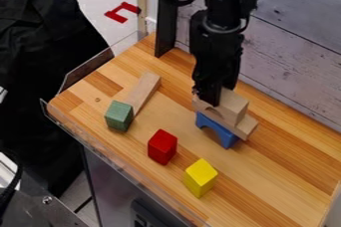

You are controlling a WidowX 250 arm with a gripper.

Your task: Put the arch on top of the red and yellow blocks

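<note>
The black gripper hangs down at the left end of a small stack right of the table's middle. At the bottom of this stack stands a blue arch. A light wooden plank lies over the arch, and a light wooden block rests on that, close beside the gripper. The gripper hides part of the stack's upper left. Toward the front edge, the red block and the yellow block stand upright, apart from each other, with a gap between them.
Left of the stack, a green block stands near the lower end of a long wooden plank. A low transparent rim runs along the front edge of the wooden table. A grey plank wall rises behind.
</note>
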